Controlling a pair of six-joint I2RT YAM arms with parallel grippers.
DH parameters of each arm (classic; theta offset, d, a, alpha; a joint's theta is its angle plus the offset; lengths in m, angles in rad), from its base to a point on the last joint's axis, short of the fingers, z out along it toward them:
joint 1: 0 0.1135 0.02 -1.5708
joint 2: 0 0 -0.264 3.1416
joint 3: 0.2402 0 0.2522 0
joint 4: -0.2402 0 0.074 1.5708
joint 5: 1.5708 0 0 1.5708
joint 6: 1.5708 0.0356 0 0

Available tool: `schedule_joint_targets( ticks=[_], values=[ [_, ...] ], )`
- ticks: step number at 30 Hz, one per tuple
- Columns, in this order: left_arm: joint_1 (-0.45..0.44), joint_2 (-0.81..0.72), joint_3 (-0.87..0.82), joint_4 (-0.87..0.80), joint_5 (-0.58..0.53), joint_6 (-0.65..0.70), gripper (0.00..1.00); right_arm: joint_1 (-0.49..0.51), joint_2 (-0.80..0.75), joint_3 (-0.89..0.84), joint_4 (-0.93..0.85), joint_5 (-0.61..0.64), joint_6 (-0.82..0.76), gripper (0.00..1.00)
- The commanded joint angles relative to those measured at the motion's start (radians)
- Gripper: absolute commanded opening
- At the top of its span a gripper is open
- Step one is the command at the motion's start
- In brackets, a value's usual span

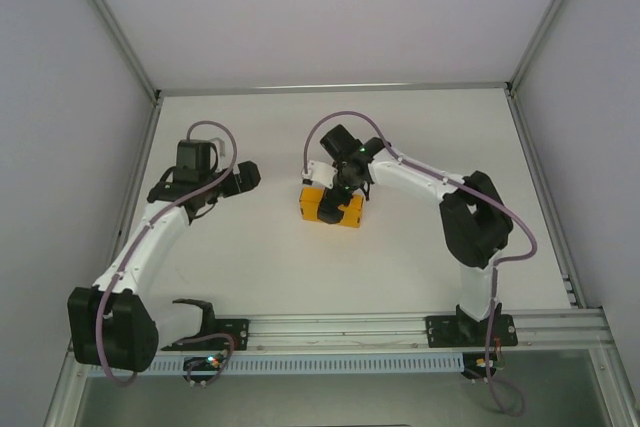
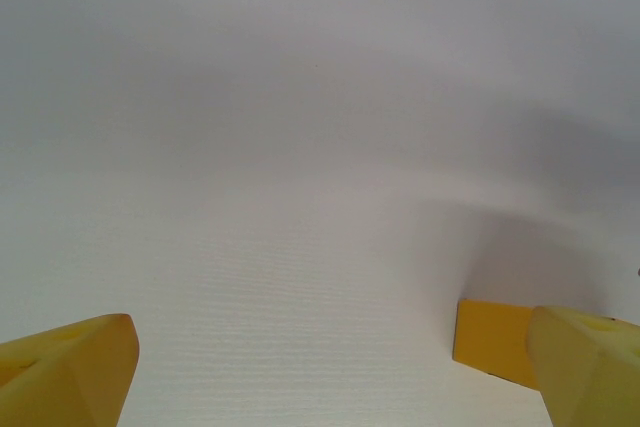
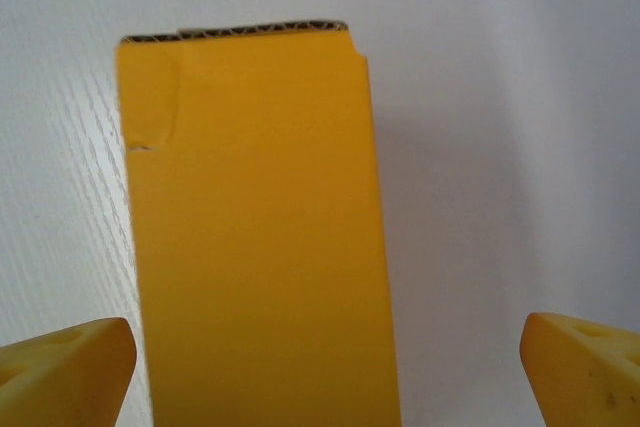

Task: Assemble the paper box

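The paper box (image 1: 322, 206) is a small, flat, closed orange-yellow box lying on the white table, just right of centre. My right gripper (image 1: 343, 197) hangs directly over it, pointing down. In the right wrist view the box (image 3: 255, 237) runs lengthwise between the yellow fingertips (image 3: 65, 372), and the right gripper (image 3: 325, 372) is open. The box sits close to the left fingertip, with a wide gap to the right one. A small dent marks its far left corner. My left gripper (image 1: 248, 177) stands open to the left of the box. In the left wrist view a corner of the box (image 2: 495, 339) shows beside the right fingertip of the left gripper (image 2: 330, 377).
White enclosure walls (image 1: 60, 67) and metal posts surround the table on three sides. An aluminium rail (image 1: 350, 329) carrying the arm bases runs along the near edge. A black bracket (image 1: 195, 309) sits on it near the left base. Bare tabletop lies between the arms.
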Motion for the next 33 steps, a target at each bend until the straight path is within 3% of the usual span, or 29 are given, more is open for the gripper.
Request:
schedule_joint_targets(
  ticks=[1, 3, 8, 10, 12, 17, 24, 28, 30, 33],
  values=[
    [0.011, 0.009, -0.010, 0.006, 0.011, 0.009, 1.00, -0.006, 0.043, 0.049, -0.111, -0.034, -0.053, 0.98],
    [0.014, 0.011, -0.012, 0.009, 0.011, 0.009, 1.00, -0.008, 0.065, 0.069, -0.134, -0.033, -0.060, 0.91],
    [0.017, 0.011, -0.007, 0.004, -0.003, 0.009, 1.00, -0.006, 0.080, 0.103, -0.135, 0.012, -0.046, 0.61],
    [0.019, 0.009, 0.001, -0.001, -0.017, 0.011, 1.00, -0.005, 0.063, 0.112, -0.123, 0.073, -0.054, 0.59],
    [0.022, 0.004, 0.010, -0.001, -0.038, 0.009, 1.00, 0.001, 0.032, 0.113, -0.098, 0.163, -0.098, 0.49],
    [0.024, -0.013, 0.035, -0.014, -0.106, 0.007, 1.00, 0.035, -0.037, 0.071, 0.024, 0.385, -0.268, 0.36],
    [0.028, -0.063, 0.001, 0.015, -0.187, 0.016, 1.00, 0.080, -0.107, -0.235, 0.466, 0.559, -0.568, 0.42],
    [0.042, -0.070, -0.037, 0.058, -0.170, 0.023, 1.00, 0.107, -0.140, -0.366, 0.582, 0.539, -0.504, 0.45],
    [0.043, -0.062, -0.038, 0.065, -0.168, 0.031, 1.00, 0.115, -0.163, -0.397, 0.559, 0.540, -0.454, 0.47],
    [0.045, -0.052, -0.032, 0.066, -0.164, 0.048, 1.00, 0.141, -0.219, -0.405, 0.425, 0.519, -0.346, 0.73]
  ],
)
